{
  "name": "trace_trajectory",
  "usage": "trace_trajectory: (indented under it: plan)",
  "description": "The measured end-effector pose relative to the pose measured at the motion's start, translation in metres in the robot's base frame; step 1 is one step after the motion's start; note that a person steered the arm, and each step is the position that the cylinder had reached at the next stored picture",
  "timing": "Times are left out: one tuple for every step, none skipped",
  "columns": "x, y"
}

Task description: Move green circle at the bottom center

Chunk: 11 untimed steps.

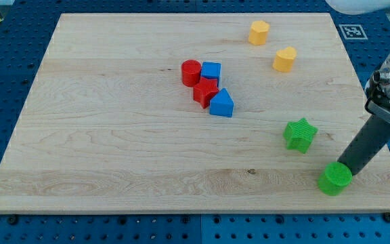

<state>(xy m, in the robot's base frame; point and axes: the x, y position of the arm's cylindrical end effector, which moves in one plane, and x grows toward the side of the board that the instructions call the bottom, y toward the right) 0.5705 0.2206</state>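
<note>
The green circle lies near the board's bottom right corner. My tip touches its upper right side; the dark rod rises from there to the view's right. A green star sits up and left of the circle, apart from it.
A red circle, blue cube, red star and blue triangle cluster near the board's centre top. A yellow hexagon and a yellow heart lie at the top right. The wooden board has its right edge close to the circle.
</note>
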Motion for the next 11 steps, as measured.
trace_trajectory:
  plan:
    - [0.004,0.011]
    - [0.022,0.026]
    - [0.028,0.03]
    - [0.028,0.024]
    - [0.028,0.002]
    - [0.027,-0.021]
    - [0.023,-0.035]
    - [0.01,-0.03]
    - [0.01,-0.035]
    - [0.01,-0.058]
    - [0.01,-0.08]
